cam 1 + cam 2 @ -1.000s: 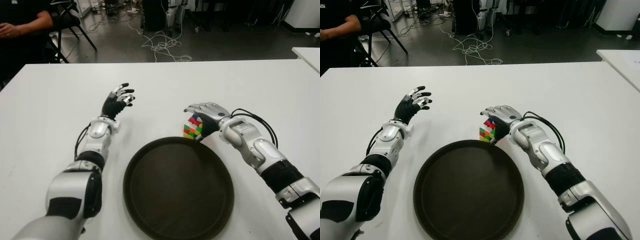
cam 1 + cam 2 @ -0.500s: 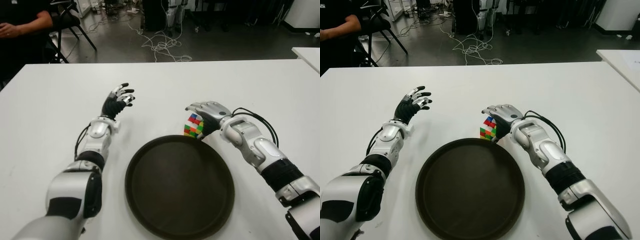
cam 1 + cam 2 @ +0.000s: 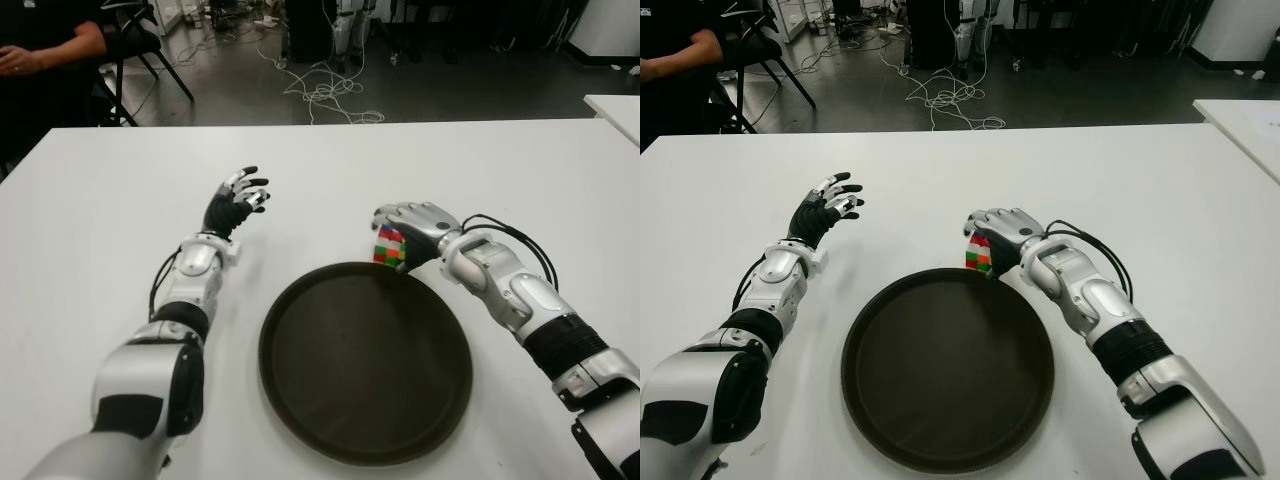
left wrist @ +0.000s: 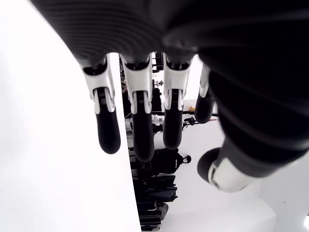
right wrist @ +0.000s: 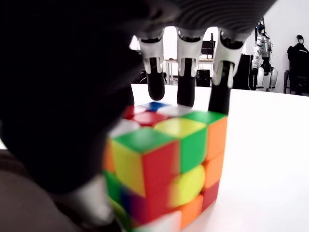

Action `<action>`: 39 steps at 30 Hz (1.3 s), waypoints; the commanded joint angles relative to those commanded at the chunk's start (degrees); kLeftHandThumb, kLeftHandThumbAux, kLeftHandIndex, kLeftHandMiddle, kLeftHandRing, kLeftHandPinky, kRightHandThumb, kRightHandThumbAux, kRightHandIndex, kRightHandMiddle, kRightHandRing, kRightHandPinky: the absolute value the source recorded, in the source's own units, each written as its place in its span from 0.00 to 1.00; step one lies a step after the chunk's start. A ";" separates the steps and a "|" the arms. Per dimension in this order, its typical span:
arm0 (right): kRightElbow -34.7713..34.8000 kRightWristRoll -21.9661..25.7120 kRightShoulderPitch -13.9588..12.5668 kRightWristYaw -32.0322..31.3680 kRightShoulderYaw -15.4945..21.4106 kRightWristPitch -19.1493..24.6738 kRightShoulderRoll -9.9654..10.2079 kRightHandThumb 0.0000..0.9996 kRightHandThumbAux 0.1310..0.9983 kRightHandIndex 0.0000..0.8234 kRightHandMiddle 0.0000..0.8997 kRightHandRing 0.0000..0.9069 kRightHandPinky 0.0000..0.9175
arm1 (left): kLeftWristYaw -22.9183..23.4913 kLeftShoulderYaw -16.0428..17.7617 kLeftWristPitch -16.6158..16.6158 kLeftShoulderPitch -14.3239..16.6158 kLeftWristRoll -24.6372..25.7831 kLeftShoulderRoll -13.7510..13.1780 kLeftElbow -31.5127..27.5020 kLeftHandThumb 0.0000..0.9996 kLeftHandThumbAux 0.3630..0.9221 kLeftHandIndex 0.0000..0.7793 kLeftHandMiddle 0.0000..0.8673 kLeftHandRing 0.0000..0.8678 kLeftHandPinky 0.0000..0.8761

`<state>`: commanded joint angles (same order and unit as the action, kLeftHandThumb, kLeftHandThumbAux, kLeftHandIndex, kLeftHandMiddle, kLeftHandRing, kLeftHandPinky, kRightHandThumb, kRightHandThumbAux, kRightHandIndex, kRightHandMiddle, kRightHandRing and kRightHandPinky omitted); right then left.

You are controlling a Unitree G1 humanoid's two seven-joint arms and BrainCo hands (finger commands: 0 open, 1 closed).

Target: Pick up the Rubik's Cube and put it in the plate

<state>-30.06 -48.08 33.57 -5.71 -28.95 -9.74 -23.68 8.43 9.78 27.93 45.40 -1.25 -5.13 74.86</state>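
Table (image 3: 520,170): white, wide; it carries everything the task needs.

Plate (image 3: 366,372): dark, round and shallow, lying between the two arms and nearer the robot than either hand. Its far rim passes just below the right hand.

Right hand (image 3: 412,232): on the robot's right, at the plate's far rim. Its fingers arch over the top of the cube and the thumb side closes on the near face, so I judge it to be grasping the cube.

Left hand (image 3: 235,203): fingers spread and holding nothing, well apart from the cube, showing over bare table beyond the plate's left edge. It is the farther hand and idle.

Rubik's Cube (image 3: 980,252): inside the right hand, right at the far rim of the plate, just outside or over it. It looks tilted in the right wrist view.

Key relation: the plate's hollow lies toward the robot from the cube, so the coming move is likely a short carry inward over the rim, then a release.

Hidden or unclear: the hand covers much of the cube in the eye views. Whether the cube's underside touches the table, rests on the rim, or is clear of both, I cannot tell. The thumb's contact is lost in dark shadow in the right wrist view.
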 joint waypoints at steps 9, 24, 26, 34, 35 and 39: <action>-2.63 -0.69 0.36 5.85 0.32 -0.74 0.59 0.69 0.70 0.50 0.52 0.50 0.49 | -0.13 0.03 0.24 -0.07 0.02 0.04 0.00 0.30 0.64 0.21 0.31 0.34 0.39; -4.26 -0.28 0.16 12.98 0.93 1.37 1.58 0.82 0.65 0.48 0.52 0.44 0.40 | -0.55 -0.06 0.24 -0.03 -0.05 0.12 -0.01 0.30 0.64 0.21 0.30 0.34 0.39; -4.60 -0.11 0.13 14.15 1.18 1.28 1.75 0.82 0.65 0.48 0.52 0.44 0.40 | -0.54 -0.04 0.22 -0.03 -0.04 0.12 0.01 0.30 0.64 0.22 0.30 0.34 0.39; -5.94 0.16 0.22 16.92 1.68 1.35 2.08 0.83 0.64 0.51 0.50 0.41 0.39 | -0.66 -0.22 0.09 0.01 -0.23 0.07 0.03 0.27 0.61 0.20 0.30 0.33 0.38; -6.07 0.16 0.26 17.06 1.69 1.41 2.13 0.83 0.64 0.51 0.50 0.41 0.39 | -0.68 -0.25 0.11 0.00 -0.26 0.07 0.03 0.27 0.61 0.20 0.30 0.33 0.39; -6.36 0.13 0.26 18.18 1.81 1.19 2.26 0.83 0.64 0.50 0.50 0.42 0.40 | -0.64 -0.29 0.17 -0.03 -0.32 0.04 0.03 0.28 0.62 0.21 0.30 0.34 0.39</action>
<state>-36.42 -47.95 33.84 12.47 -27.14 -8.54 -21.42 7.80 9.50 28.09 45.37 -1.58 -5.08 74.89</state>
